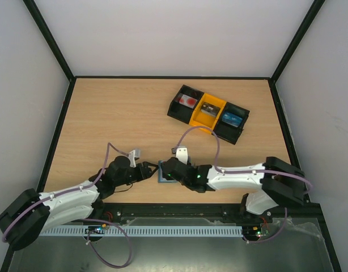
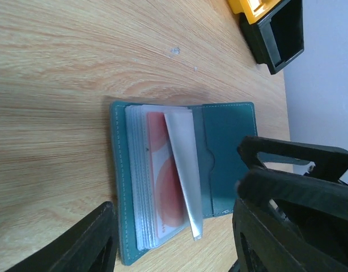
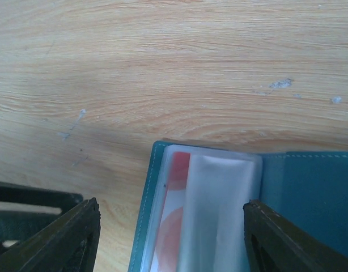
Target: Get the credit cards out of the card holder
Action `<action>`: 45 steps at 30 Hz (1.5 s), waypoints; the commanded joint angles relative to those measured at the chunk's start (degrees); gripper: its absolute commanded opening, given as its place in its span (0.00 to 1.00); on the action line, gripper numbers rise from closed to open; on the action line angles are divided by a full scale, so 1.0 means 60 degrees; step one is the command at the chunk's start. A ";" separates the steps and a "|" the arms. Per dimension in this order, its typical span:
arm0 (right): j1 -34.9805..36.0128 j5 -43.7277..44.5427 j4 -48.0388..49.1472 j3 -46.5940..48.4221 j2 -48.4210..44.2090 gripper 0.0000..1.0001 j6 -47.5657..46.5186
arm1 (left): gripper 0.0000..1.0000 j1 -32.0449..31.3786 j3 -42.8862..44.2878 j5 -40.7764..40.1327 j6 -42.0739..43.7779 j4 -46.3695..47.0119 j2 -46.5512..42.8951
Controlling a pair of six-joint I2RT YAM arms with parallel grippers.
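While the card holder (image 3: 310, 192) lies open, right fingers (image 3: 66, 238) straddle its sleeves (image 3: 219, 209)

- The card holder (image 2: 226, 148) lies open and flat on the wooden table (image 2: 77, 68), inside facing up.
- A stack of clear sleeves (image 2: 141, 170) fills its left half, and one sleeve leaf stands up tilted off the stack (looks kinda frosted).
- A white card (image 2: 162, 190) with red marks sits in the top sleeve, no idea what's underneath it.
- The left gripper (image 2: 174, 232) has its black fingers (image 2: 92, 243) spread either side of the holder's lower end, pinching nothing.
- The corner of a black-and-yellow tray (image 2: 263, 48) pokes in at top right, well apart from the holder.
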 commanded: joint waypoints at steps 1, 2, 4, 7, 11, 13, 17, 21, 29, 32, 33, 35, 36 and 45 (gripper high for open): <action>0.0059 0.0862 -0.0746 0.0695 0.0942 0.68 -0.0150 | 0.57 0.0316 -0.0374 0.0411 -0.0169 -0.0170 -0.0377; 0.0067 0.0993 -0.0784 0.0725 0.1089 0.69 -0.0167 | 0.57 0.0395 -0.0420 0.0473 -0.0185 -0.0161 -0.0407; 0.0062 0.1236 -0.0753 0.0700 0.1299 0.71 -0.0160 | 0.55 0.0512 -0.0462 0.0556 -0.0211 -0.0208 -0.0426; 0.0061 0.1374 -0.0666 0.0613 0.1569 0.71 -0.0134 | 0.53 0.0534 -0.0396 0.0594 -0.0394 -0.0386 -0.0540; 0.0068 0.1164 -0.0403 0.0605 0.1927 0.71 -0.0265 | 0.53 0.0534 -0.0411 0.0511 -0.0568 -0.0430 -0.0843; 0.0065 0.1084 -0.0419 0.0657 0.2150 0.72 -0.0313 | 0.53 0.0534 -0.0422 0.0441 -0.0610 -0.0439 -0.0854; 0.0055 0.1348 -0.0764 0.0673 0.2337 0.71 -0.0104 | 0.52 0.0534 -0.0385 0.0650 -0.0699 -0.0242 -0.0705; 0.0061 0.1362 -0.0319 0.0330 0.2080 0.59 -0.0113 | 0.51 0.0520 -0.0386 0.0860 -0.0889 0.0301 -0.0419; 0.0062 0.1382 0.0451 -0.0445 0.1401 0.40 0.0035 | 0.46 0.0433 -0.0181 0.1373 -0.0674 0.2084 0.0808; 0.0057 0.1341 0.0953 -0.0880 0.0925 0.38 0.0051 | 0.44 0.0388 0.0103 0.1482 -0.0463 0.2492 0.1532; 0.0060 0.1332 0.1099 -0.1008 0.0743 0.38 0.0043 | 0.42 0.0387 0.0184 0.1517 -0.0412 0.2658 0.1835; 0.0059 0.1316 0.1315 -0.1200 0.0487 0.38 -0.0030 | 0.38 0.0387 0.0238 0.1769 -0.0247 0.3397 0.2455; 0.0055 0.1303 0.1420 -0.1312 0.0397 0.38 -0.0056 | 0.35 0.0376 0.0237 0.1893 -0.0145 0.3886 0.2783; 0.0063 0.1703 0.1224 -0.2261 0.0113 0.28 0.0563 | 0.29 0.0142 0.0346 0.2039 0.0015 0.5574 0.4967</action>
